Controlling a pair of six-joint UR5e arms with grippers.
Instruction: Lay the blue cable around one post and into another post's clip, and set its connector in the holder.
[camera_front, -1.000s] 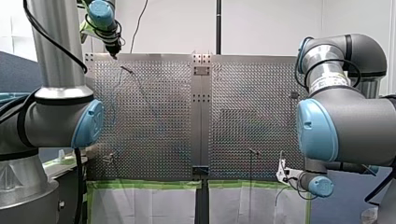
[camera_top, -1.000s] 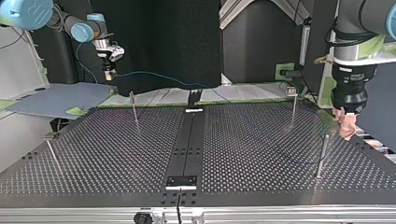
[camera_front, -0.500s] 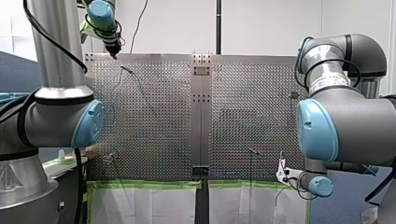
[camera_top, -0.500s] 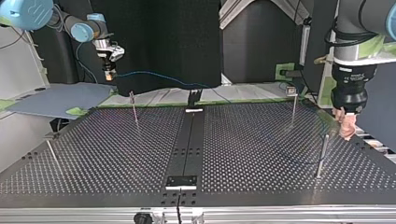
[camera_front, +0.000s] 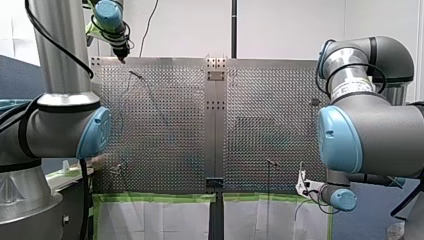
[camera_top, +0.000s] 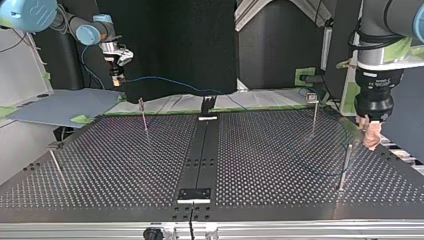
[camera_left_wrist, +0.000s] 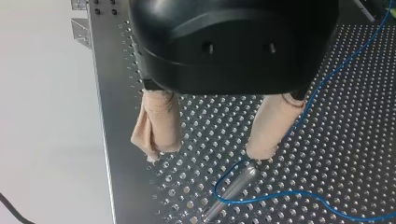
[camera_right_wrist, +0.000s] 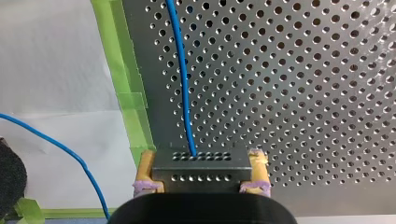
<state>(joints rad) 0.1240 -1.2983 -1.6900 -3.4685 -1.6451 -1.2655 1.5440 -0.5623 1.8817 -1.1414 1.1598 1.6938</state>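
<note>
In the right wrist view my right gripper (camera_right_wrist: 203, 158) is shut on a dark grey connector (camera_right_wrist: 201, 170), yellow pads on either side. The blue cable (camera_right_wrist: 183, 79) leaves the connector and runs ahead over the perforated plate. The top view shows that gripper (camera_top: 117, 80) held above the table's far edge, with the cable (camera_top: 165, 79) sagging towards the middle. My left gripper (camera_left_wrist: 212, 151) is open, beige pads apart, just above a metal post (camera_left_wrist: 233, 191) with the cable (camera_left_wrist: 261, 196) looped around it. In the top view it (camera_top: 369, 132) hangs beside that post (camera_top: 345, 165).
More thin posts stand on the table (camera_top: 280, 150): one (camera_top: 143, 115) at the far left in the top view, one with a clip head (camera_top: 314, 107) at the far right, one (camera_top: 55, 165) at the near left. A small bracket (camera_top: 195, 194) sits on the central strip.
</note>
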